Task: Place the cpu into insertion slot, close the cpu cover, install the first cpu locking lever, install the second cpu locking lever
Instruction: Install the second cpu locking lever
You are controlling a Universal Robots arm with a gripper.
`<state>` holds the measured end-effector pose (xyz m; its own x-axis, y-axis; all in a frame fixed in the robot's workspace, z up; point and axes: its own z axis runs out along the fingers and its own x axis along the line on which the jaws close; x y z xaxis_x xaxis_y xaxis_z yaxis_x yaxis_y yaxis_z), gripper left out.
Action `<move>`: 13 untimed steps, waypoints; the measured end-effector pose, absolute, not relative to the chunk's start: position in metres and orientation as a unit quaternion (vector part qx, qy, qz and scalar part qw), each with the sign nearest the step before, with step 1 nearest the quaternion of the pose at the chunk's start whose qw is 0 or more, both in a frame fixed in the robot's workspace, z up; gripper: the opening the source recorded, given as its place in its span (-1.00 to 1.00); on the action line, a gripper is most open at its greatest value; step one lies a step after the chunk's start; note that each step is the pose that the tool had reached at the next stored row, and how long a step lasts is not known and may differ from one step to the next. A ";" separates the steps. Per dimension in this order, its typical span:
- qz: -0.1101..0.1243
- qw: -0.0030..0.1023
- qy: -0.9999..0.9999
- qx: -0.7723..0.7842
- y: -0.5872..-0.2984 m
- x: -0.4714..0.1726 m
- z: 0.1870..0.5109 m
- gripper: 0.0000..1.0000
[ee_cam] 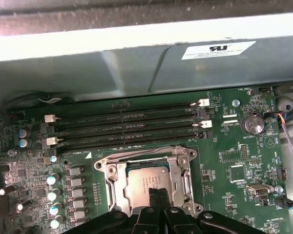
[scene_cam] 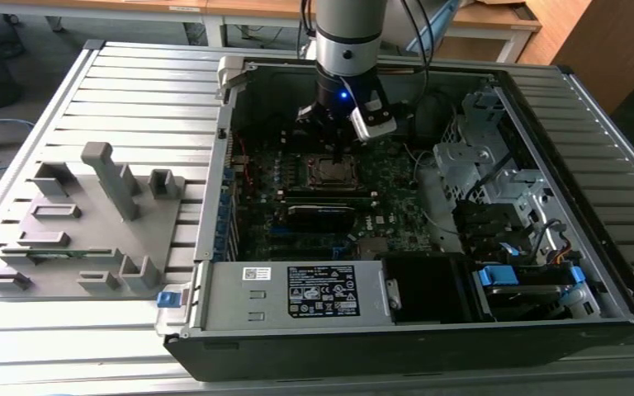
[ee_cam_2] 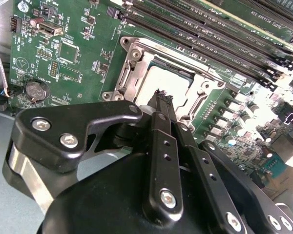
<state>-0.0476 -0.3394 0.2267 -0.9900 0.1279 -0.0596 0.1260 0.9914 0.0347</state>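
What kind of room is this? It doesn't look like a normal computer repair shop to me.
Probably a robotics lab or test workshop. An opened computer case lies on a slatted metal table, a grey fixture block sits beside it, and wooden desks stand behind.

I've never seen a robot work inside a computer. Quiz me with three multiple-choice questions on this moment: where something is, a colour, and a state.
1. Where is the cpu?
A. on the grey tray beside the case
B. in the insertion slot
C. on the memory slots

2. What colour is the circuit board?
A. green
B. red
C. white

3. How are the fingers of the gripper?
A. spread wide
C. clamped on a cable
B. closed together

Answers:
1 B, in both wrist views the chip lies within the insertion slot and its silver frame.
2 A, the board is green around the socket.
3 B, the fingertips meet just above the chip.
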 end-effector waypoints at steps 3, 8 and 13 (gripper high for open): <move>0.015 0.031 0.997 0.064 -0.339 -0.048 0.227 -0.79; 0.015 0.031 0.997 0.064 -0.342 -0.048 0.227 -0.79; 0.015 0.031 0.997 0.064 -0.348 -0.048 0.227 -0.79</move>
<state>-0.0476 -0.3478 0.2268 -0.9900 0.1280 -0.0596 0.1261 0.9914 0.0344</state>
